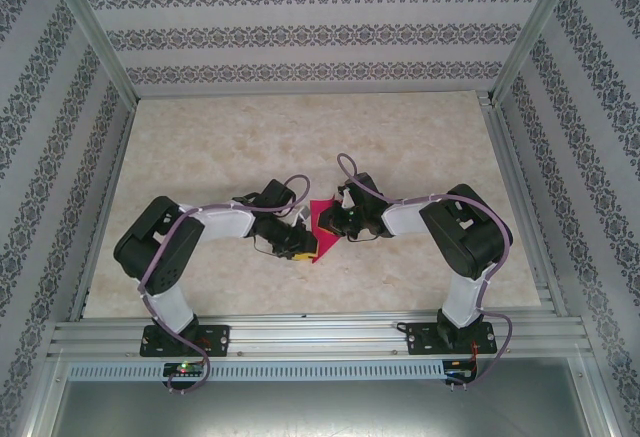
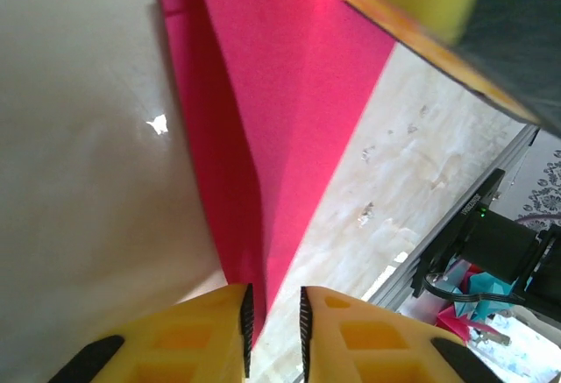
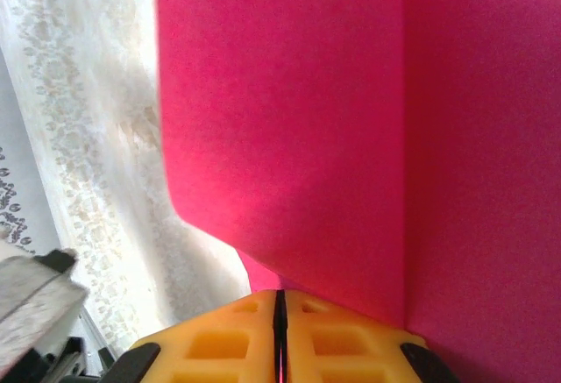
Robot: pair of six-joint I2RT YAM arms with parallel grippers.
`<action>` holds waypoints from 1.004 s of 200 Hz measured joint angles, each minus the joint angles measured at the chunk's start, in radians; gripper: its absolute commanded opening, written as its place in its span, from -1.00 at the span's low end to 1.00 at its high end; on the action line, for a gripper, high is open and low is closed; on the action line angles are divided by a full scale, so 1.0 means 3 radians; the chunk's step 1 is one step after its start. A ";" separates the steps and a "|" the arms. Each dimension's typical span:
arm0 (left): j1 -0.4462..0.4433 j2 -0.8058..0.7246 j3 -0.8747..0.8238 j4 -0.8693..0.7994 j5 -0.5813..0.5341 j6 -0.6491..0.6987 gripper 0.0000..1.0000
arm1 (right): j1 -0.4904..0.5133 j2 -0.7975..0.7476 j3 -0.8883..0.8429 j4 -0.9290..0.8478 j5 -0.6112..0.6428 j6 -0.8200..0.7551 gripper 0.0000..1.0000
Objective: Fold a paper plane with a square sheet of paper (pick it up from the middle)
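Between the yellow fingers of the left gripper (image 2: 276, 308) — a narrow gap, jaws a little apart, clamped on nothing. Down into that gap, the pointed end of the pink paper (image 2: 289, 120), close against one black pad (image 2: 248, 317); whether touching it, cannot tell. Folded along a long crease, one flap shaded and one brightly lit, widening away from the fingers.

On the right gripper (image 3: 280, 300), fingers close together with a thin gap, at a fold of the same paper. Just beyond the tips, broad magenta with a straight upright crease to one side.

Seen from above, both grippers tip to tip near the middle of the table (image 1: 300, 137), with the paper between them as a small magenta wedge, narrow end toward the near edge.

Outward from there, pale arms (image 1: 225, 219) bent inward from black bases (image 1: 185, 339) on a silver rail (image 1: 320, 332) — purple cables (image 1: 160, 257) looped along each. Around the marbled tabletop, walls (image 1: 300, 37) with grey patterned bands.
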State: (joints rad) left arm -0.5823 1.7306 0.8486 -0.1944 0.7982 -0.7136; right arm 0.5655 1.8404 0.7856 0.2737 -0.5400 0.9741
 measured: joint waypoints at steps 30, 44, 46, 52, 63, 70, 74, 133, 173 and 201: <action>-0.0001 -0.0394 -0.0201 0.0017 -0.0292 -0.0151 -0.21 | 0.0000 0.0000 0.0006 -0.0011 0.0000 -0.0004 -0.77; 0.0000 -0.0654 -0.0319 0.0022 -0.0507 -0.0254 -0.21 | 0.0000 0.0000 0.0006 -0.0013 0.0000 -0.0005 -0.77; 0.0000 -0.0696 -0.0337 0.0023 -0.0540 -0.0271 -0.21 | 0.0000 0.0000 0.0006 -0.0013 0.0000 -0.0005 -0.77; 0.0001 -0.0800 -0.0383 0.0024 -0.0627 -0.0314 -0.22 | 0.0000 0.0000 0.0006 -0.0013 0.0000 -0.0005 -0.77; 0.0009 -0.0971 -0.0451 0.0027 -0.0765 -0.0409 -0.23 | 0.0000 0.0000 0.0008 -0.0013 0.0000 -0.0005 -0.77; 0.0023 -0.1038 -0.0481 0.0037 -0.0816 -0.0456 -0.24 | 0.0000 0.0003 0.0008 -0.0013 -0.0001 -0.0006 -0.77; 0.0027 -0.1061 -0.0493 0.0052 -0.0839 -0.0476 -0.24 | 0.0000 0.0003 0.0009 -0.0014 -0.0001 -0.0008 -0.77; 0.0028 -0.0699 -0.0397 0.0303 -0.0617 -0.0567 -0.31 | 0.0001 0.0023 0.0032 -0.0009 -0.0004 -0.0011 -0.76; -0.0018 -0.0253 -0.0150 0.0315 -0.0470 -0.0554 -0.51 | 0.0006 0.0050 0.0058 0.0000 -0.0011 -0.0011 -0.77; -0.0033 -0.0144 -0.0140 0.0333 -0.0439 -0.0557 -0.57 | 0.0006 0.0052 0.0058 0.0006 -0.0013 -0.0011 -0.77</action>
State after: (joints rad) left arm -0.5922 1.6875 0.8066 -0.0944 0.6666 -0.8806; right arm 0.5674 1.8561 0.8032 0.2756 -0.5438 0.9707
